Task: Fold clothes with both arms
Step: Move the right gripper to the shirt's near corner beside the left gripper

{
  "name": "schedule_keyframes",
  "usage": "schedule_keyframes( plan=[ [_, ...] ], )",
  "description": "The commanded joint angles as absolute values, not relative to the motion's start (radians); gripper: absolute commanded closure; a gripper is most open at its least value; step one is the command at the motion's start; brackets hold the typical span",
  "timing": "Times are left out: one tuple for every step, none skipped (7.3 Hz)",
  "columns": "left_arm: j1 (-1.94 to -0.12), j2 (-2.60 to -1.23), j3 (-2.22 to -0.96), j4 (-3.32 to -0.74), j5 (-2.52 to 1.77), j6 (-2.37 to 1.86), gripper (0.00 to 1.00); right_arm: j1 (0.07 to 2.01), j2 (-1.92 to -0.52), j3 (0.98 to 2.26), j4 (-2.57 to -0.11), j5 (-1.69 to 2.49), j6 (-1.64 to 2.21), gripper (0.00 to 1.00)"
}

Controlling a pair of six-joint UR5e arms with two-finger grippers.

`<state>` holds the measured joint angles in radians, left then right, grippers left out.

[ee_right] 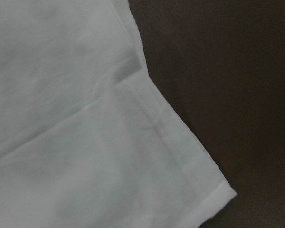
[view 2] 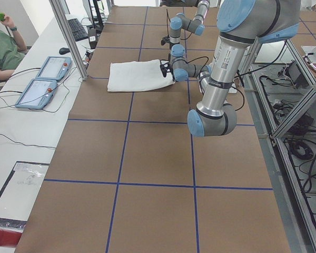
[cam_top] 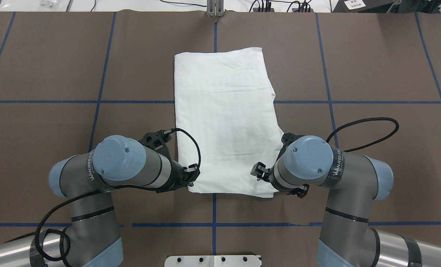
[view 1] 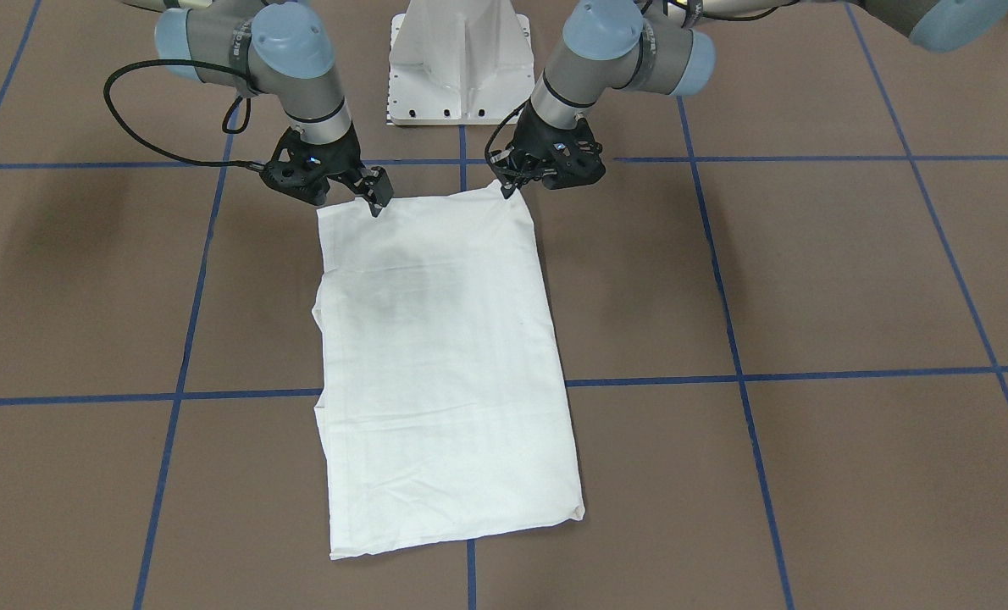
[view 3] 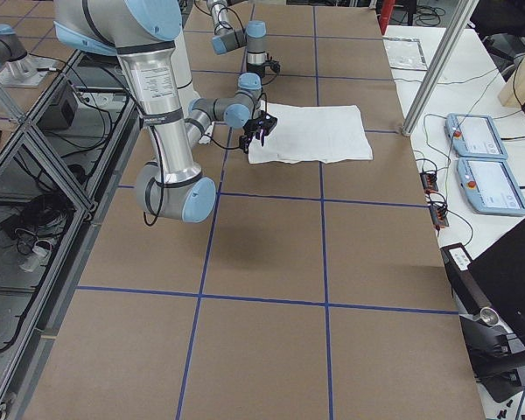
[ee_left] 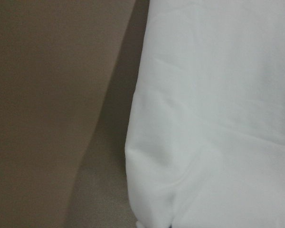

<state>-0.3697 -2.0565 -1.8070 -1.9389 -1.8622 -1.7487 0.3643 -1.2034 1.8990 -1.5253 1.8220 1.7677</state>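
Bare brown counter (cam_top: 39,66) stretches wide on the left. The left pincer (view 1: 511,185) sits at the near left corner of the shirt (cam_top: 224,111). It is clenched: the overhead view hides its tips under the wrist, but the front view shows them pinching the cloth. The shirt lies flat mid-counter, folded into a long rectangle. The right pincer (cam_top: 259,172) hangs released, jaws apart, over the near right corner, with open counter beyond. Only the right wrist view shows the stitched hem.

Brown table (view 1: 851,271) gridded with blue tape (view 1: 809,158) — white bench (view 2: 10,153) alongside.
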Motion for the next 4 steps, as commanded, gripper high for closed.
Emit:
schedule_keyframes(
  plan=[
    [-0.370, -2.057, -1.807, -1.939, -1.862, -1.749, 1.00, 0.339, -1.201, 1.888, -1.545, 1.798, 1.776, 0.00],
    [-0.370, -2.059, -1.809, -1.939, -1.862, -1.749, 1.00, 0.344, -1.195, 1.885, -1.545, 1.798, 1.776, 0.00],
    [-0.370, -2.059, -1.810, -1.939, -1.862, -1.749, 1.00, 0.347, -1.193, 1.882, -1.545, 1.787, 1.776, 0.00],
    [-0.370, -2.059, -1.813, -1.939, -1.862, -1.749, 1.00, 0.348, -1.195, 1.869, -1.545, 1.784, 1.775, 0.00]
  ],
)
